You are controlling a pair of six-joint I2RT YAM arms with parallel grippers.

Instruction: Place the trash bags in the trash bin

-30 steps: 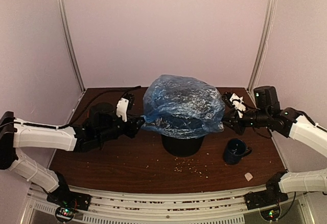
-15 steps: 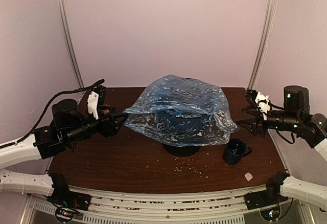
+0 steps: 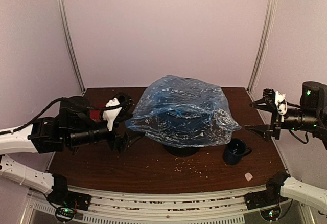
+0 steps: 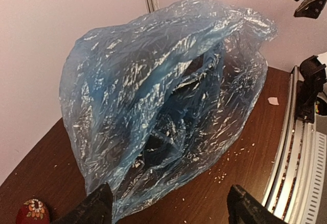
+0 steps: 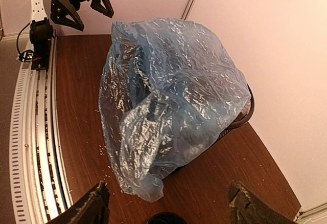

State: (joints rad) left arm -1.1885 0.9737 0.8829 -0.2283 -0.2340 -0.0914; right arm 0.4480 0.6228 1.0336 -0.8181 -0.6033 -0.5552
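**Top external view.** A translucent light-blue plastic film bag (image 3: 181, 112), wrinkled and glossy, lies draped over the round black wire-mesh bin (image 3: 181, 150) at the centre of the dark brown wooden table (image 3: 102, 162). Only the bin's foot shows below the film's hem. The left gripper (image 3: 126, 122) stands just beside the bag's left edge, its jaws spread wide and holding nothing. The right gripper (image 3: 258, 114) hangs just beside the bag on the right, its jaws likewise wide and empty. A dark blue mug (image 3: 236, 151) stands just beside the bin on its right. Pale crumbs (image 3: 191, 169) are scattered in front of the bin, and a small pale scrap (image 3: 249, 176) lies near the table's front right corner.

**Left wrist view.** The bag (image 4: 153, 96) fills most of the frame, and the bin (image 4: 168, 137) shows as a dark form through the film. The left gripper's fingertips (image 4: 94, 208) sit far apart at the lower edge. One is close to the film's lower corner, but whether it touches cannot be told. A small red rounded object with a floral mark (image 4: 33, 209) rests on the table at lower left.

**Right wrist view.** The film (image 5: 168, 91) covers the bin's mouth, with the rim and mesh (image 5: 244, 112) exposed on the far side. Whether any film reaches inside cannot be told. The right gripper's fingertips (image 5: 89, 208) stand wide apart, clear of the bag.
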